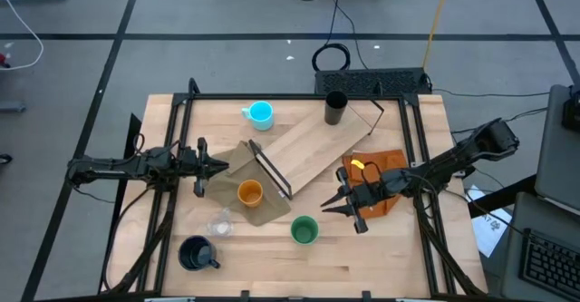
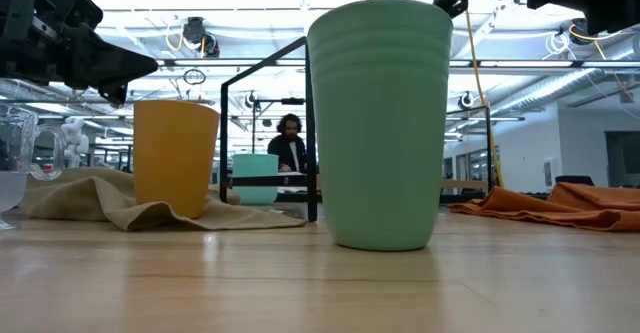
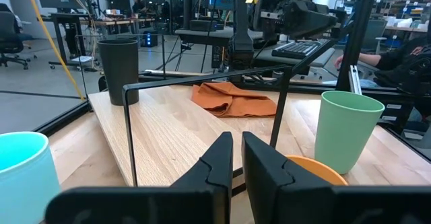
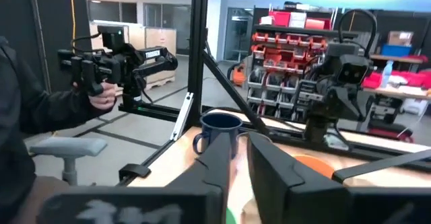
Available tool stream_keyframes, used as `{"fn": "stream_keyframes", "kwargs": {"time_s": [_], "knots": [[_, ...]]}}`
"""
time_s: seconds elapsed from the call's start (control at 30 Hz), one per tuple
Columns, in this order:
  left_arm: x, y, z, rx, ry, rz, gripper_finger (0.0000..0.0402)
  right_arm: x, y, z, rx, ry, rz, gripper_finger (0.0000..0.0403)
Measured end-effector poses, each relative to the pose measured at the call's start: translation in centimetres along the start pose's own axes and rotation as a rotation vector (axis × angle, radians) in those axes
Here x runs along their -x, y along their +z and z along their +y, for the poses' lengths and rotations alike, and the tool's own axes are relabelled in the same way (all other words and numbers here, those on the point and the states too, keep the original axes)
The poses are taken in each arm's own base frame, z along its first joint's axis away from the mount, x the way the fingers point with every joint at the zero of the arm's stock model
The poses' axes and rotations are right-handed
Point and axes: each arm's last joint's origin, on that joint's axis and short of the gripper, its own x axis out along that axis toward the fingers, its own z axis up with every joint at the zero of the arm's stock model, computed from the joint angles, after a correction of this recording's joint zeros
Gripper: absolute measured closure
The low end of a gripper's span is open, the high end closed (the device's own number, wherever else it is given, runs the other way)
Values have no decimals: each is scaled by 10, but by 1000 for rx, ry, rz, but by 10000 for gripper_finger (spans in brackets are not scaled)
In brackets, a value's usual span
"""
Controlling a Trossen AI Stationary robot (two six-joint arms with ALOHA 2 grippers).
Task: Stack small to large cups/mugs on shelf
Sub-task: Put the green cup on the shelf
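No stacking yet: only the black tumbler (image 1: 335,108) stands on the shelf (image 1: 313,148); five cups remain scattered across the desk (image 1: 272,266). Left end effector (image 1: 221,166) and right end effector (image 1: 328,204) hover clenched, empty.

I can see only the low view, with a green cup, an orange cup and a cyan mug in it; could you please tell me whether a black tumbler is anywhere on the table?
Observer: Yes, a black plastic tumbler stands upright on the far end of the pale plywood shelf board.
Operator: Thank you. Is there another mug outside my frame?
Observer: A dark navy handled mug stands on your camera's side, just left of the tiny clear cup.
Operator: Which arm is closer to the green cup?
Observer: The right pincer is beside the ribbed green cup, holding nothing.
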Motion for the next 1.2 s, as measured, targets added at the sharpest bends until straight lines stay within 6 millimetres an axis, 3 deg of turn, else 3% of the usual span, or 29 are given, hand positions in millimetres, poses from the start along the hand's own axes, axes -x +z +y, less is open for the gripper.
{"fn": "stream_keyframes", "kwargs": {"time_s": [0.1, 0.43, 0.73, 0.97, 1.2], "knots": [[0, 0, 0, 0, 0, 0, 366, 0, 0, 0, 31, -3, 0, 396], [0, 0, 0, 0, 0, 0, 366, -5, 0, -2, 126, -58, 63, 400], [0, 0, 0, 0, -1, 0, 366, -32, 26, -3, 229, -6, 323, 402], [0, 0, -1, -46, -36, 3, 395, -31, 30, -4, 255, -4, 338, 402], [0, 0, -1, -24, -35, 3, 392, -29, 31, -4, 240, -1, 348, 395]]}}
